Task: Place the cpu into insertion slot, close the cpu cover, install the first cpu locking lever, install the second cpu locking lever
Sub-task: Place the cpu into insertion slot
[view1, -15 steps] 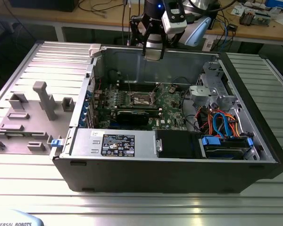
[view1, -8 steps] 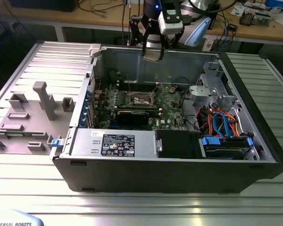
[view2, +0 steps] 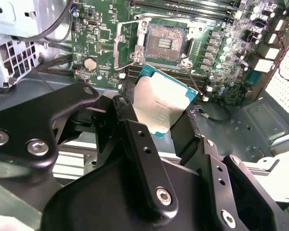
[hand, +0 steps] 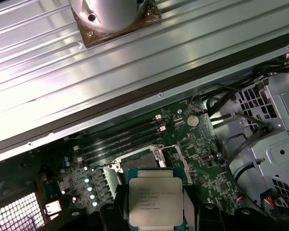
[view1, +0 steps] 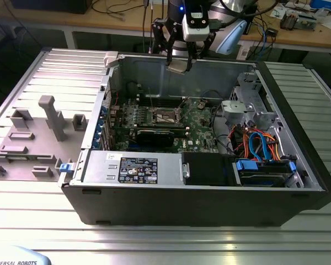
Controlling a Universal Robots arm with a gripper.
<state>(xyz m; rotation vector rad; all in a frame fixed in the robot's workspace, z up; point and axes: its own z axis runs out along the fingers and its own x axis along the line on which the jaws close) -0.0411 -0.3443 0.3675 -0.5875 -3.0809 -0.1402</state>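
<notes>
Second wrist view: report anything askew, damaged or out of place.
Nothing looks damaged or spilled. The cpu, clamped in the tool above the green board, appears turned out of line with the empty insertion slot; the two are apart.

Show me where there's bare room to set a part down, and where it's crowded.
Free: the ribbed table in front of the case, and its strip on the exterior view's right of the case. Crowded: the motherboard, the cable bundle, and the grey fixture with its raised blocks.
</notes>
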